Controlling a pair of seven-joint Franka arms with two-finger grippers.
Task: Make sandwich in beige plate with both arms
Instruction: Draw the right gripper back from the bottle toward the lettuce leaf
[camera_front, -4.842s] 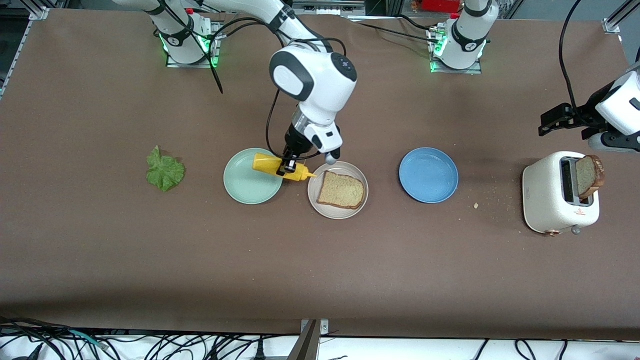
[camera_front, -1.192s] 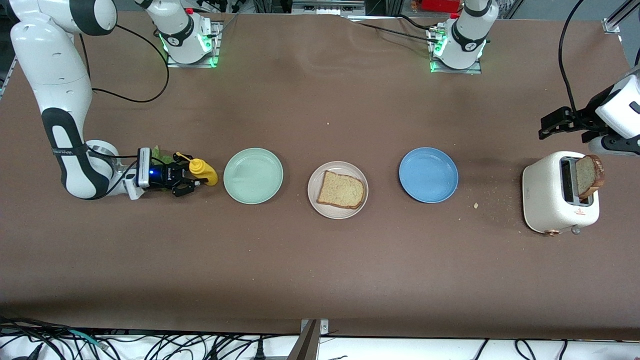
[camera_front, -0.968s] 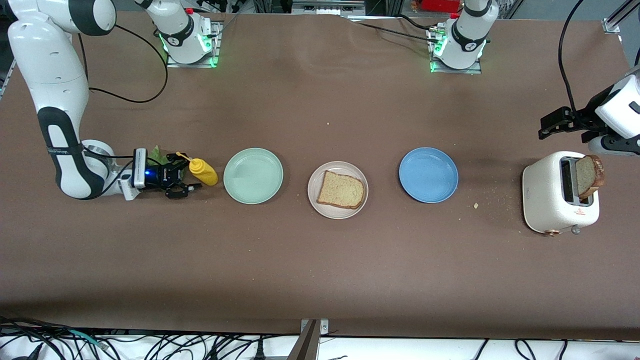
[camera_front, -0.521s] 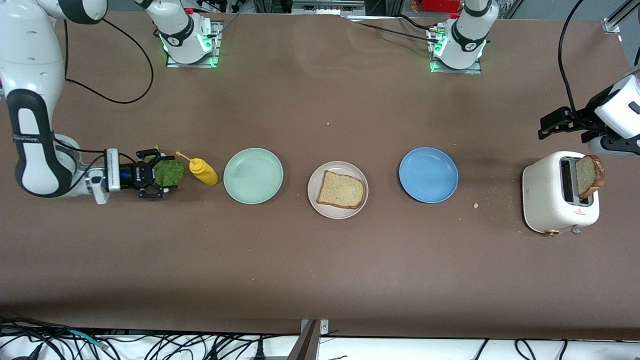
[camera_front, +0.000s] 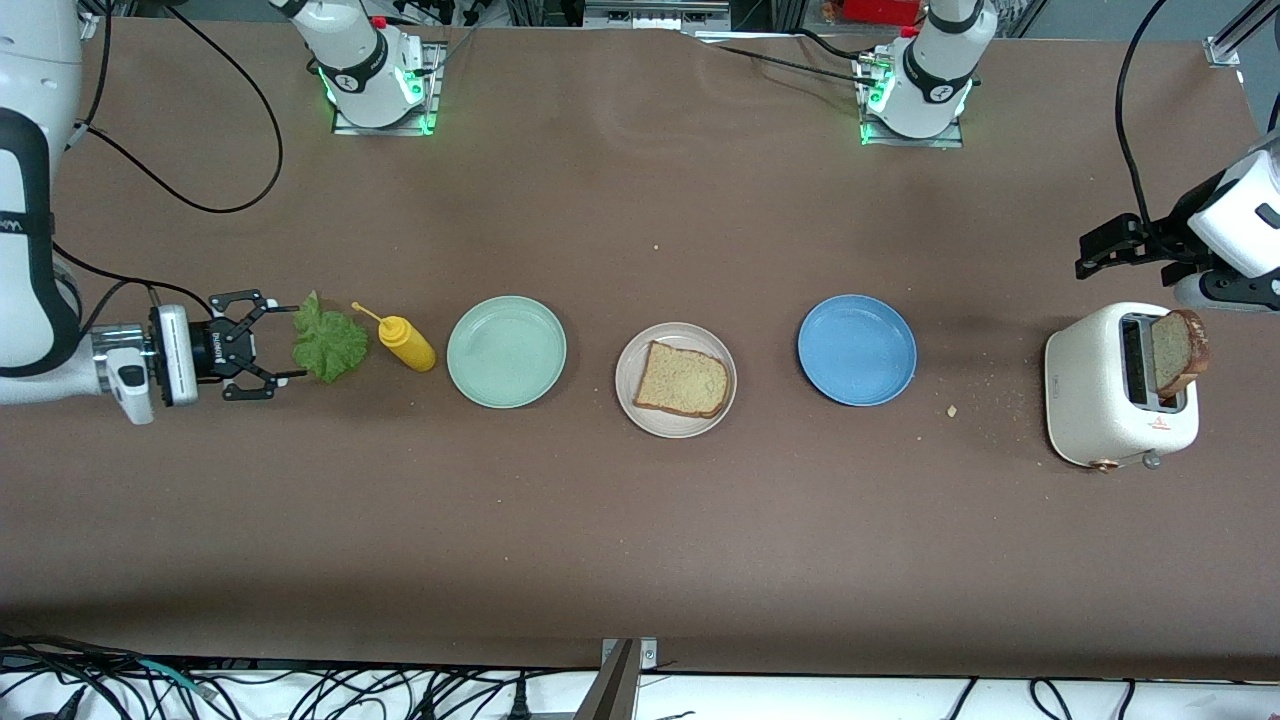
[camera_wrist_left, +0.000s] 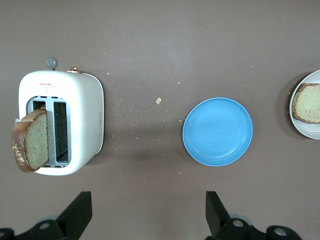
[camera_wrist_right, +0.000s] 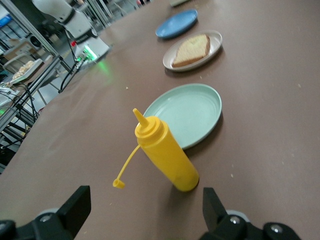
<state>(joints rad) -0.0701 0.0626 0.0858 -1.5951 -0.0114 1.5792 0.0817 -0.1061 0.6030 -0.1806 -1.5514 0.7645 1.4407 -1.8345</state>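
Currently catalogued, from the right arm's end of the table toward the left arm's end:

- right gripper (camera_front: 258, 345): raised, jaws spread, empty, just beside the leaf.
- lettuce leaf (camera_front: 329, 342): flat on the table; likely limp, light, tearable; pinch an edge.
- mustard bottle (camera_front: 405, 342): upright.
- mint-green plate (camera_front: 506, 351): bare.
- beige plate (camera_front: 628, 378): carries one bread slice (camera_front: 682, 379).
- blue plate (camera_front: 857, 349): bare.
- toaster (camera_front: 1100, 390): second slice (camera_front: 1178, 350) standing in its slot; probably stiff, crumbly; grip the crust.
- left gripper (camera_wrist_left: 147, 215): waiting above, jaws spread, empty.
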